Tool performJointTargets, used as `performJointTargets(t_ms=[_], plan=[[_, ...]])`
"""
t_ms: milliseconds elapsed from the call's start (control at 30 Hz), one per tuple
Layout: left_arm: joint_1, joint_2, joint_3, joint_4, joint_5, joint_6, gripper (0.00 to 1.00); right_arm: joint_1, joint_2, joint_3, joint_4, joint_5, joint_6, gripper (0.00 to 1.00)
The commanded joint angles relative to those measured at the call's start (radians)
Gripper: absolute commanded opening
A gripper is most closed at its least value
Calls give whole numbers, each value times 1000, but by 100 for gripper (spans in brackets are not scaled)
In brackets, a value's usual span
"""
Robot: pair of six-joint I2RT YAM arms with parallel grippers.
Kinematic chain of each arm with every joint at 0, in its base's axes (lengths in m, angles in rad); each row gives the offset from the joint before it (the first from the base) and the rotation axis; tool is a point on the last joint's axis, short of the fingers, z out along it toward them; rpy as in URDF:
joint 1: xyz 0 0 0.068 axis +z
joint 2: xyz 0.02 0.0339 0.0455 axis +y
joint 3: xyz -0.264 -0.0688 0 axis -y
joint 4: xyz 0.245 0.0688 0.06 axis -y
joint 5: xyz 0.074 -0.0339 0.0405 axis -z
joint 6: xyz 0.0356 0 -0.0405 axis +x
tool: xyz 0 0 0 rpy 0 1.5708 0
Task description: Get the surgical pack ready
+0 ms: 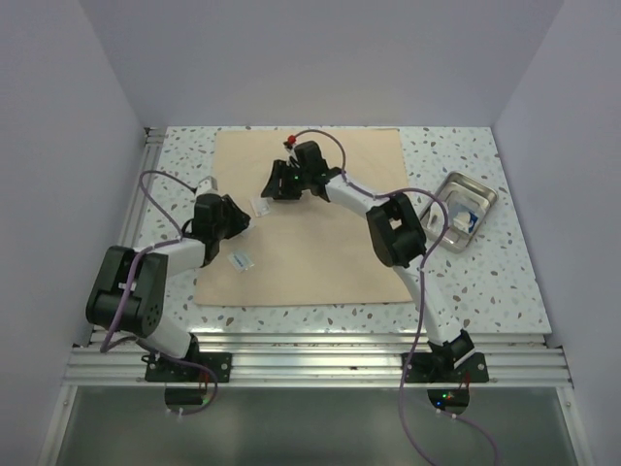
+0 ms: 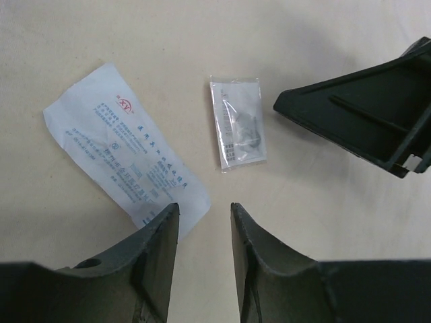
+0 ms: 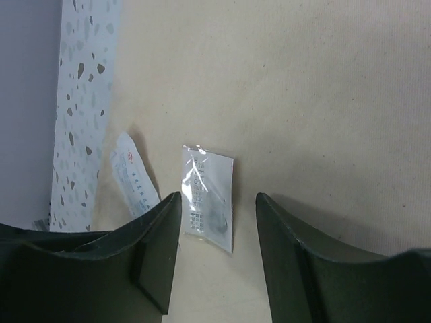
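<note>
Between plain pale walls (image 1: 320,58), your speckled white tabletop (image 1: 466,291) carries the beige-tan soft wrap sheet (image 1: 320,262); the shiny steel tray (image 1: 482,194) sits right of it. Left gripper (image 2: 205,212) and right gripper (image 3: 217,202) stand parted, empty, by a small clear sachet (image 2: 239,124) at the sheet's left.

1. A finger of the left gripper (image 2: 203,212) hides the bottom corner of the white sachet (image 2: 124,158); its blue print is too small to read
2. The right gripper (image 3: 217,202) covers the lower part of that sachet in the right wrist view
3. The picture's edge cuts off the right gripper in the left wrist view
4. From above, the steel tray (image 1: 485,199) holds something blue and white, too small to tell
</note>
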Motion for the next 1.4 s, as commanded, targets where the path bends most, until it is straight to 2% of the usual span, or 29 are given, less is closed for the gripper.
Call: performJointTargets(t_ms=[0,367,633,967,1067,1167,1267,1367], plan=[[17,56,69,63,7,-21,39,-1,23,55,53,-71,57,51],[28,219,191,71,27,-12,23,5,64,72,50,-109,131,45],[28,308,211,97,55,-10,11,5,49,42,45,-106,142,39],[26,385,247,118,104,-1,4,13,80,84,8,-94,128,32],[26,391,251,114,111,4,3,13,60,73,7,-77,131,17],[26,347,229,107,90,5,4,6,-13,-12,28,-31,117,7],[26,258,169,129,70,4,9,-6,-99,-132,69,22,106,0],[26,166,109,140,64,-1,12,-50,-250,-300,140,65,105,0]])
